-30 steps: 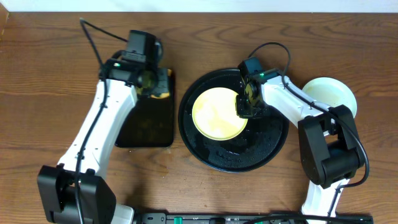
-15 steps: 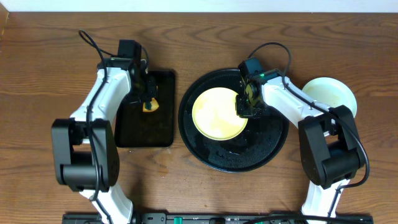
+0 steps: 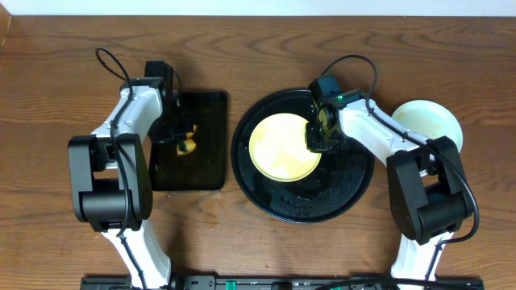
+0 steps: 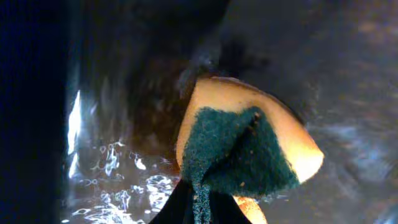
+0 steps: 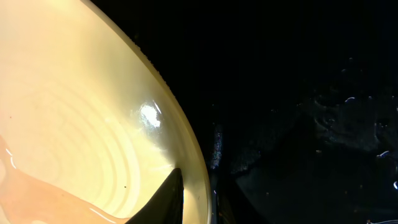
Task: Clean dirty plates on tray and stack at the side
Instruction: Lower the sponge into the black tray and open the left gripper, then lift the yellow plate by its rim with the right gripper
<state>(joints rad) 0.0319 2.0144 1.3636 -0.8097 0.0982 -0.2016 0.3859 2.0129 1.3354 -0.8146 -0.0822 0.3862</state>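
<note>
On the tray (image 3: 322,201), clamping the yellow plate (image 3: 278,149) by its rim with the right end effector (image 3: 317,137); pinching the sponge (image 4: 249,149) in the left end effector (image 3: 185,143) over the rectangular tray (image 3: 201,173); could slip from so thin, wet a grip if lifted; could drip onto the counter (image 3: 64,80).

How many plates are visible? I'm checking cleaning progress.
2: a yellow plate on the round tray; a pale plate right of it, perhaps hiding others beneath.
</note>
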